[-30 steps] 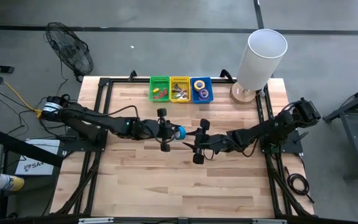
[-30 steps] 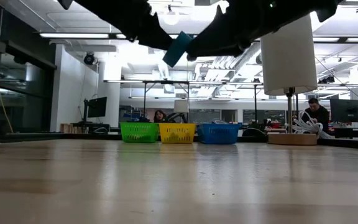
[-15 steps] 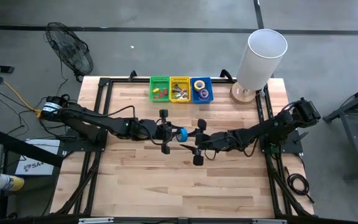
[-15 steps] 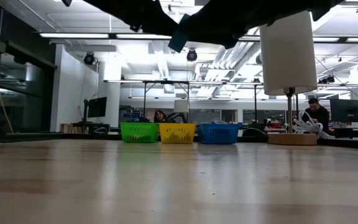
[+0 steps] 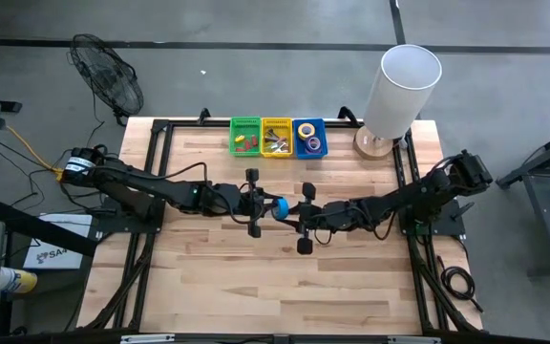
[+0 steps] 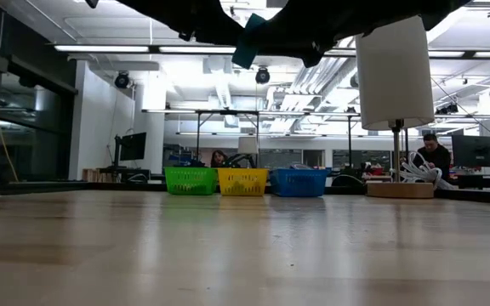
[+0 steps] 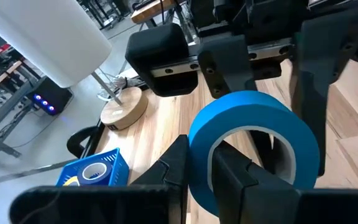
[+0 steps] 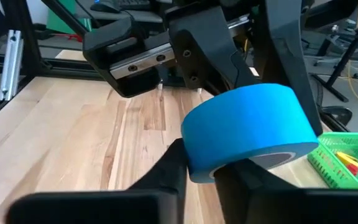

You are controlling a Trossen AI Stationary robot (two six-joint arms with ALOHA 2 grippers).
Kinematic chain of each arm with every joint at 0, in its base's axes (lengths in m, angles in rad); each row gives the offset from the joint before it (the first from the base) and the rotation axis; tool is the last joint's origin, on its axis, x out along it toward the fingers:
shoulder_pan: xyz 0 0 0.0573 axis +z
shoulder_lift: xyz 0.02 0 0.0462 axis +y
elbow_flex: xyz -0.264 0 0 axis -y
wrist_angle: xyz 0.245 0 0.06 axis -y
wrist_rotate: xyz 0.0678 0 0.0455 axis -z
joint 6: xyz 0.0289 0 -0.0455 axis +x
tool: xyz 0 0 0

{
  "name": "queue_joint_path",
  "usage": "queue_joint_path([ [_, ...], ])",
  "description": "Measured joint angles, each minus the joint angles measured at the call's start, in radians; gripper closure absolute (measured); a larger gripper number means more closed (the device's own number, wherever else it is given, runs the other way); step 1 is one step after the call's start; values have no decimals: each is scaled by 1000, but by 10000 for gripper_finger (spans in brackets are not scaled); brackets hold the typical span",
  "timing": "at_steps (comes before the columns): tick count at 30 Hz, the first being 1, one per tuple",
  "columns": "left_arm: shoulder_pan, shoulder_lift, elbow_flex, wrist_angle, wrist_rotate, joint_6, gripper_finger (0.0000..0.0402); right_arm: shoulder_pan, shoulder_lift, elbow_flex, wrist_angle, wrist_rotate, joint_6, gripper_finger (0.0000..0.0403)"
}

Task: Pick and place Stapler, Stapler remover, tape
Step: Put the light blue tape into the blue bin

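Your left hand (image 5: 264, 204) is clamped on the blue tape (image 5: 278, 206), one finger through the roll's open centre as the left wrist view shows it (image 7: 253, 152), and it holds the roll in the air above the middle of the table (image 5: 218, 277). Your right hand (image 5: 296, 211) has just moved in from the other side and narrowed its fingers around the same roll (image 8: 250, 127); a second ago it stood wider and a little farther off. I read this as a handover in mid-air: both hands now grip the tape, so the left can let go once the right is firm.

The table is bare pale wood under the arms. At its far edge stand three baskets in a row: green (image 5: 245, 136), yellow (image 5: 276, 136) and blue (image 5: 309, 137), the blue one already holding tape rolls. A white cylinder (image 5: 404, 81) on a round wooden base stands beside them. Beyond is an open workshop, with a person seated at a desk (image 6: 435, 157).
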State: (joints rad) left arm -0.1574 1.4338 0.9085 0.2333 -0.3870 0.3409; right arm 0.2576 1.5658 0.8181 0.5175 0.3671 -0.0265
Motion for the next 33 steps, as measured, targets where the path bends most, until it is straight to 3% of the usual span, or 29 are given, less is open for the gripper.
queue_joint_path([
  [3, 0, 0, 0, -2, 1, -2, 362, -4, 0, 1, 0, -14, -2, 367],
  [10, 0, 1, 0, -17, -6, -6, 354, -7, 0, 2, -5, -12, 22, 367],
  [18, 1, 3, -2, -63, -39, -9, 274, -30, -1, 4, -55, -2, 98, 368],
  [26, 2, -22, -2, -182, -358, -25, 211, -96, -2, 7, -145, -7, 197, 368],
  [33, 1, -98, -2, -367, -376, -115, 207, -230, -2, 123, -449, -85, 280, 368],
])
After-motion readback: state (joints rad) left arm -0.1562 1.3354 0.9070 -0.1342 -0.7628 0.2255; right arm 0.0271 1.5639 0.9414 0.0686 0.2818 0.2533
